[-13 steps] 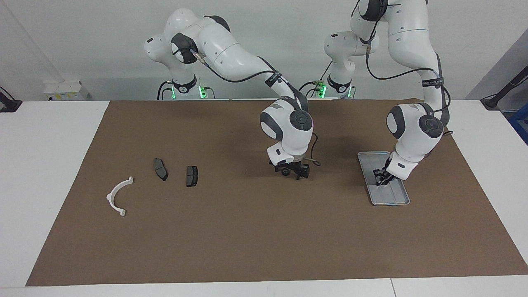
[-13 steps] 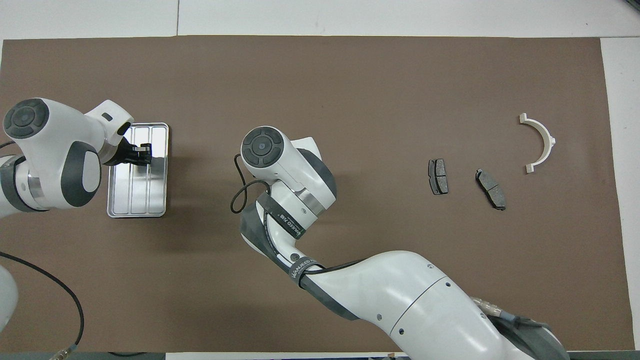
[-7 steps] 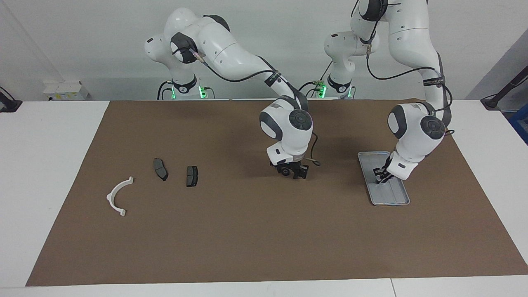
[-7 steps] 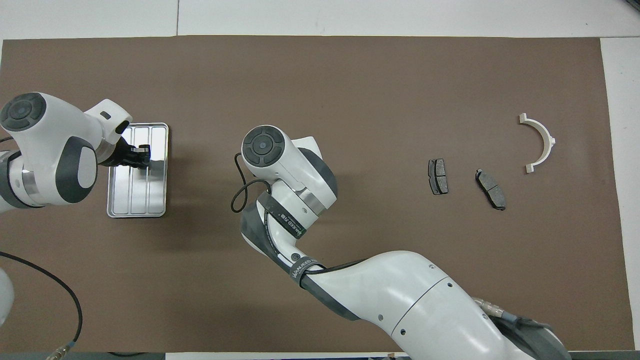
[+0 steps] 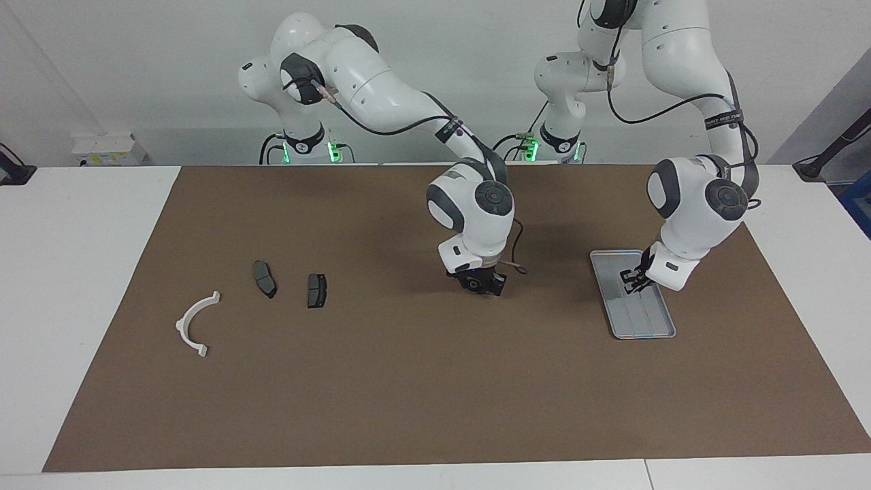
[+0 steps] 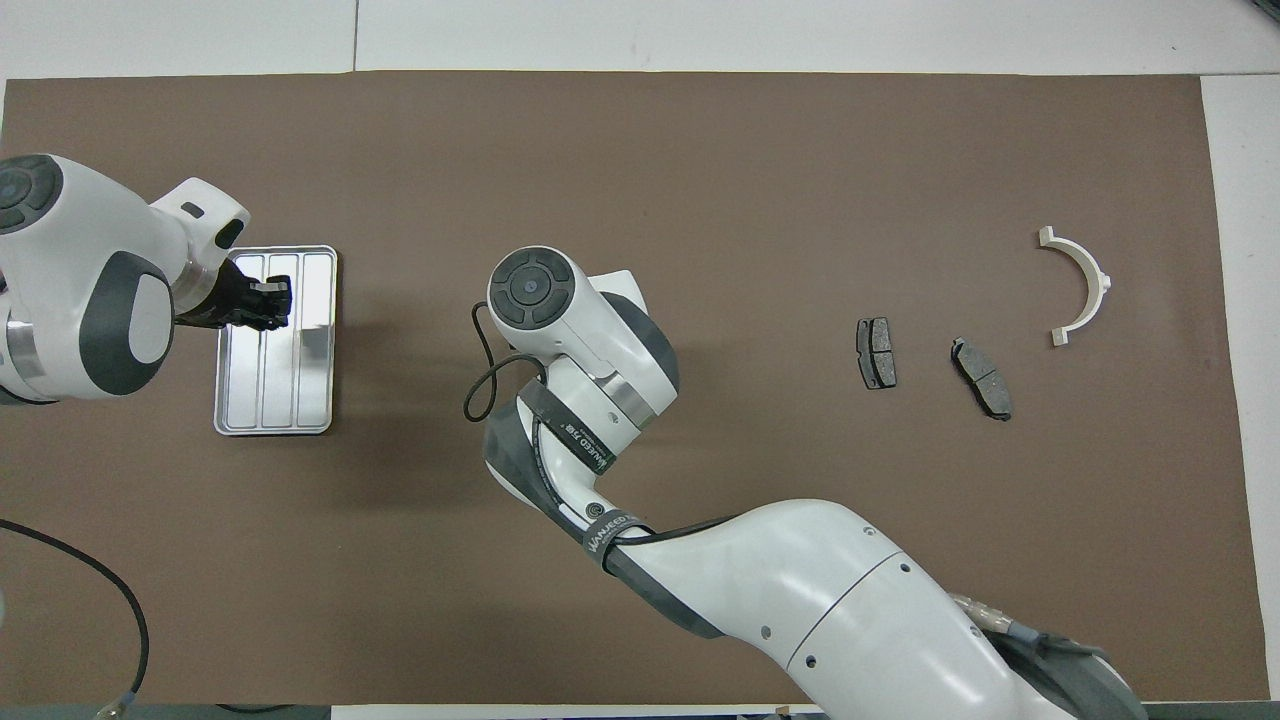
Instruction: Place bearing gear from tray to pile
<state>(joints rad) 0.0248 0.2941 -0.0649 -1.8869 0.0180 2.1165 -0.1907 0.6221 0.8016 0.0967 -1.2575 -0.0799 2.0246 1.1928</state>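
Facing view: my left gripper (image 5: 636, 282) hangs pinched together over the tray (image 5: 643, 320), near the left arm's end of the mat (image 5: 408, 381). I can't make out any gear. My right gripper (image 5: 484, 284), whose grip I cannot tell, is mid-mat.

Overhead view: the pile (image 6: 877, 352) lies toward the right arm's end, nearer my right gripper.

You are looking at a white table (image 5: 81, 272) that is carrying a brown mat (image 5: 408, 381) over most of its top. A white box (image 5: 105, 148) is sitting at the wall edge toward the right arm's end. A dark stand (image 5: 827, 160) is showing at the left arm's end.
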